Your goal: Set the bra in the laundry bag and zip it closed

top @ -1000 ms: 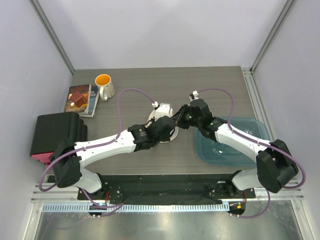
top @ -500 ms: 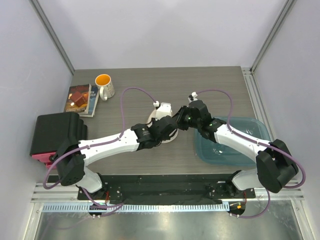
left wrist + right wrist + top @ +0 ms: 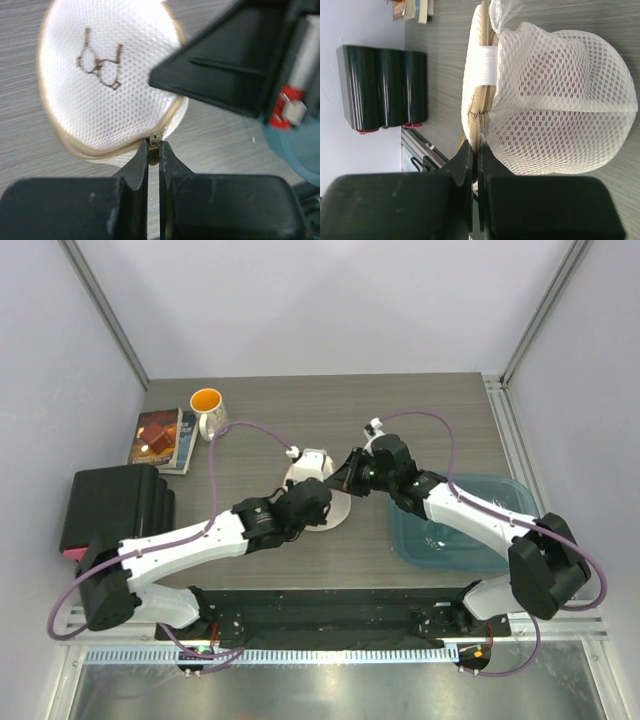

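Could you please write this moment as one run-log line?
left pincer: shut on zipper pull | right pincer: shut on zipper rim | laundry bag: held above table

A grey-brown wood-grain surface [image 3: 300, 405] is enclosed on three sides by plain pale walls: back wall [image 3: 330, 300], left wall [image 3: 50, 390] and right wall [image 3: 590, 390]. Two aluminium frame posts [image 3: 105, 310] are set at the back corners. A metal rail [image 3: 497, 405] is fitted along the surface's right edge. At the near edge a black base plate [image 3: 330, 608], a white ridged strip [image 3: 330, 654] and a brushed metal sheet [image 3: 320, 690] are noted. Lighting is even and diffuse, with soft reflections on the sheet.
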You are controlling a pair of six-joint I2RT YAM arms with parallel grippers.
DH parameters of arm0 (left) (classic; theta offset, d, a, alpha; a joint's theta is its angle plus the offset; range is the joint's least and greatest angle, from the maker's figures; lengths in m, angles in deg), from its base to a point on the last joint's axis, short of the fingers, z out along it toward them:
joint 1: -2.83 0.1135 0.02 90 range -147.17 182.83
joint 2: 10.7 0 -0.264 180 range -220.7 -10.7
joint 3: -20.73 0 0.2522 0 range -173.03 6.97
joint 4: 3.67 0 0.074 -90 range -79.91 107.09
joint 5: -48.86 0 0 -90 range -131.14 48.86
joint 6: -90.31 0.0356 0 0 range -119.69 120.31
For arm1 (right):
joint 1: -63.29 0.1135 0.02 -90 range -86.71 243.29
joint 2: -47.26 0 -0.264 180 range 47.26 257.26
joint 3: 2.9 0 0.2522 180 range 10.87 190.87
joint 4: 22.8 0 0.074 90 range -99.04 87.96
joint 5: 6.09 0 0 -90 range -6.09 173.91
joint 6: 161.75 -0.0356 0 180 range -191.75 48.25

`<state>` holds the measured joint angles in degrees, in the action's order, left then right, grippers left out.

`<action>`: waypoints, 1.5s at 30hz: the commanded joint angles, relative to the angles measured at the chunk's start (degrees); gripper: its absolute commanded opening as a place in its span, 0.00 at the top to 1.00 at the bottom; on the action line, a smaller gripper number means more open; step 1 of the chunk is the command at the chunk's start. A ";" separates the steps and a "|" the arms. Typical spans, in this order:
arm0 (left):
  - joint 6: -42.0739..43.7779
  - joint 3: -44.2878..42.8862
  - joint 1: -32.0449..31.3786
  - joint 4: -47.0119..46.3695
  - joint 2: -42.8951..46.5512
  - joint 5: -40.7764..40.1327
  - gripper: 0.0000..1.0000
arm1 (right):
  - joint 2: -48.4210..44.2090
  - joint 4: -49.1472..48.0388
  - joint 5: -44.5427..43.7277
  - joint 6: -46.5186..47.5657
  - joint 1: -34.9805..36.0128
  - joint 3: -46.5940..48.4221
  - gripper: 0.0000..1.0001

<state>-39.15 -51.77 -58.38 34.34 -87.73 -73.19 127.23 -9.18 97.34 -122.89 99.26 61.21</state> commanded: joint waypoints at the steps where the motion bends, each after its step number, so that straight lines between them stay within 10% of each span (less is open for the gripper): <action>1: 3.42 6.51 0.48 1.52 8.38 5.41 1.00 | 4.40 1.54 -2.89 7.09 -2.92 7.47 0.99; 15: 2.73 10.57 0.56 0.80 13.14 10.78 1.00 | 16.96 2.43 -0.78 12.10 -4.59 16.96 0.96; 22: 1.93 9.35 0.48 -3.33 11.30 11.40 1.00 | 12.70 8.14 -2.70 10.46 -2.92 13.57 0.33; 31: 1.15 5.48 0.92 -8.51 2.24 15.87 1.00 | -1.65 12.52 -12.28 2.27 1.73 1.15 0.01; 38: 0.97 7.32 0.83 -8.43 7.07 15.53 1.00 | 2.03 9.47 -14.57 -4.93 8.50 3.00 0.04; 45: 0.62 9.61 0.92 -8.96 8.74 16.14 1.00 | 5.11 3.13 -20.19 -5.65 9.30 2.82 0.39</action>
<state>-38.23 -43.59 -57.42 28.19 -80.50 -57.89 132.06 -0.94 83.00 -127.65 108.61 62.28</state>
